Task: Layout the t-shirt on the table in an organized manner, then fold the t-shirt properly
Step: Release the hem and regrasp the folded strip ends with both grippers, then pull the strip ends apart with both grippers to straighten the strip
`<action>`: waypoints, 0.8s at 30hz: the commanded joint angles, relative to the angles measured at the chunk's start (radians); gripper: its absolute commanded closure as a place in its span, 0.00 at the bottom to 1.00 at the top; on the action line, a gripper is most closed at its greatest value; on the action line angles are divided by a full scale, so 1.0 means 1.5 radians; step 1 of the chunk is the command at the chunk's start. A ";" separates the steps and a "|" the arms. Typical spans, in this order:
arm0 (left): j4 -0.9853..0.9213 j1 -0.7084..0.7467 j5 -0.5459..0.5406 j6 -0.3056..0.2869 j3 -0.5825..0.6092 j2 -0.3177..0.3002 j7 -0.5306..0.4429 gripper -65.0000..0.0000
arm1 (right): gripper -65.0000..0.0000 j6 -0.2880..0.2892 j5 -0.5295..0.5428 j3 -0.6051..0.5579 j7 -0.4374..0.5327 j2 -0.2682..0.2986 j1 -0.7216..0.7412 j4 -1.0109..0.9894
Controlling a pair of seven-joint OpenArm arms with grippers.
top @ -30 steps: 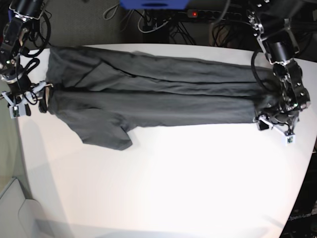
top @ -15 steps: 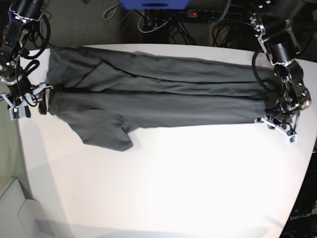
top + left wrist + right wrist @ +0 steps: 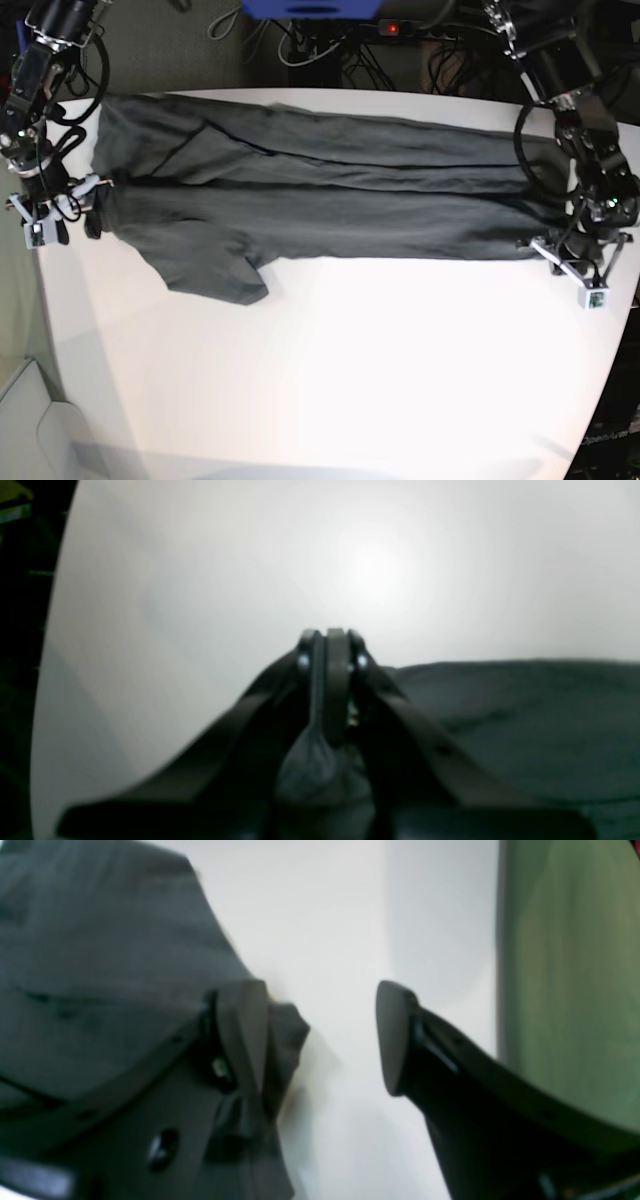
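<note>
The left pincer (image 3: 330, 645) is clamped on the t-shirt (image 3: 330, 200) hem for stretching, while the right pincer (image 3: 320, 1035) gapes wide, holding nothing.

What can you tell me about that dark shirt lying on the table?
The t-shirt is plain charcoal-grey soft cloth, stretched lengthwise across the far part of the white table, with long creases and one short sleeve sticking out toward the near side. The left gripper has its fingers shut on one end of it. At the other end, the right gripper stands open, one finger against the cloth.

Bright overhead glare, blurry wrist views
</note>
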 commanded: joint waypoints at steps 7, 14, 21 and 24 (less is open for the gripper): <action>0.143 0.095 0.007 0.001 -0.003 0.000 0.048 0.99 | 0.46 -0.001 0.011 0.006 0.017 0.009 0.008 0.011; 0.106 0.146 0.003 -0.002 -0.080 0.000 0.043 0.99 | 0.46 -0.001 0.011 0.007 0.017 -0.009 0.011 0.014; 0.032 0.148 0.005 -0.002 -0.098 0.000 -0.015 0.99 | 0.46 -0.001 0.011 0.005 0.017 -0.027 0.050 0.014; 0.014 0.144 0.002 -0.002 -0.096 0.004 -0.021 0.99 | 0.46 -0.001 0.011 -0.006 -0.010 -0.028 0.063 0.014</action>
